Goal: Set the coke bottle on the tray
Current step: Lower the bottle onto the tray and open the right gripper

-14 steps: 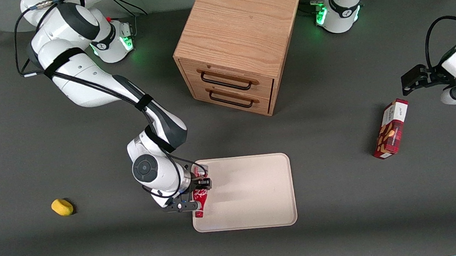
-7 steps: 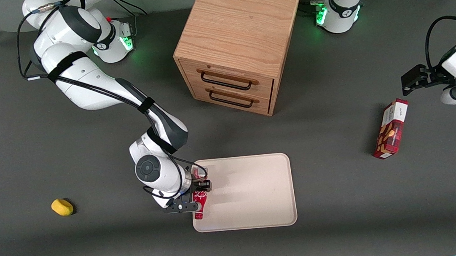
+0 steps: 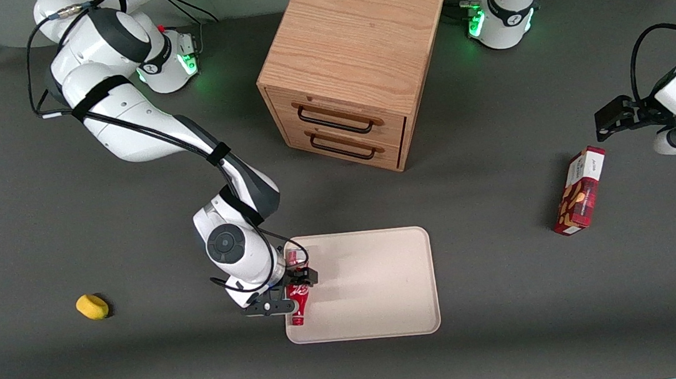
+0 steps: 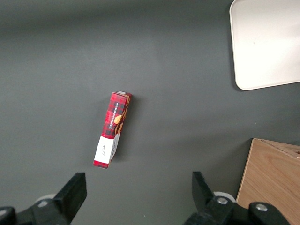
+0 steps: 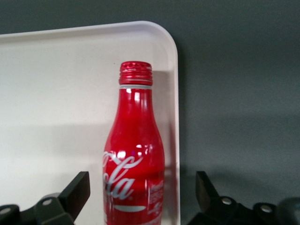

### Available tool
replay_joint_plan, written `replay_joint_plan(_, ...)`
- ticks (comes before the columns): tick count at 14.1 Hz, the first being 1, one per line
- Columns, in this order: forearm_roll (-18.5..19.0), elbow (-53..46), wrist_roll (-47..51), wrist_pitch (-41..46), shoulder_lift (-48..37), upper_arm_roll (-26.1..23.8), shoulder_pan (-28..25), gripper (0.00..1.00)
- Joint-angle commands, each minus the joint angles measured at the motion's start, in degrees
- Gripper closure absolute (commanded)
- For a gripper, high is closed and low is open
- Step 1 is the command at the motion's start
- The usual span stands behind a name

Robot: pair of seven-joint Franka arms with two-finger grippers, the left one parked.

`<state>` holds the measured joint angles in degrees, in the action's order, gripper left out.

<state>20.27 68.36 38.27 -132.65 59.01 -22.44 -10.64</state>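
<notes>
Table (image 3: 33, 215): dark grey surface carrying every item listed.

Wooden cabinet (image 3: 355, 56): two drawers, each with a dark bar handle; stands farther from the front camera than the tray.

Tray (image 3: 373, 286): beige, rectangular, rounded corners, low rim; lies flat in front of the cabinet's drawers, nearer the front camera.

Gripper (image 3: 295, 288): the right arm's, positioned over the tray edge that faces the working arm's end of the table. Fingers spread, one on either side of the bottle body with clear gaps in the right wrist view; no contact with the bottle is visible.

Snack box (image 3: 580, 190): red, with a white end; lies on the table well apart from the tray, toward the parked arm's end.

Coke bottle (image 5: 134, 159): red, white script, ribbed red cap; lies on the tray just inside that same edge, cap near a rounded corner.

Yellow sponge-like lump (image 3: 92, 306): on the table well apart from the tray, toward the working arm's end.
</notes>
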Motion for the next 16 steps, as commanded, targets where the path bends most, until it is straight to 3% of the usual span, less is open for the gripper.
replay_joint_plan(1,1.9,-1.1,2.1,-0.1,0.7,0.2,-0.6,0.00)
replay_joint_plan(12,1.7,-0.7,1.9,0.6,-2.0,-0.2,0.1,0.00)
replay_joint_plan(16,1.6,-0.7,1.6,10.1,-8.6,-0.4,0.5,0.00)
